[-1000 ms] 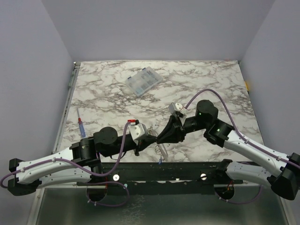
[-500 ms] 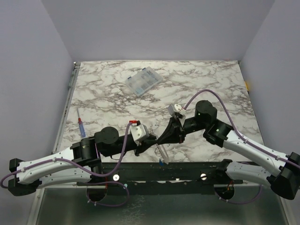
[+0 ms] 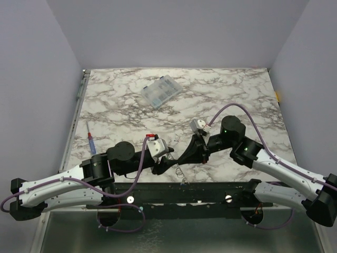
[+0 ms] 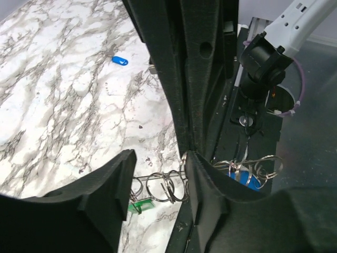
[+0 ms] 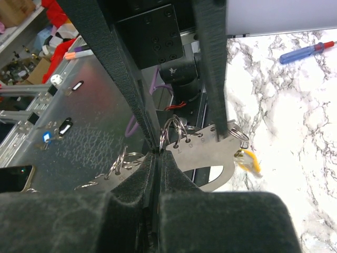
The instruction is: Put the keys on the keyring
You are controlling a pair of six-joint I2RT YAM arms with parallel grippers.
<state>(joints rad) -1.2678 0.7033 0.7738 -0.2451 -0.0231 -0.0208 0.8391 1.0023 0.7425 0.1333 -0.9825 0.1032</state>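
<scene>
Two black-and-white arms reach in from the near edge of a marble table (image 3: 242, 89), the left gripper (image 3: 167, 163) and right gripper (image 3: 185, 157) almost tip to tip at centre. The keyring (image 3: 180, 171), a thin pale loop, shows just below them. A clear box (image 3: 161, 91) lies well behind; a red-and-blue screwdriver (image 3: 91, 142) rests by the left edge.

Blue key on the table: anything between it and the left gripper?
No: the left wrist view shows only bare marble table between the blue key and the left gripper, jaws open.
</scene>
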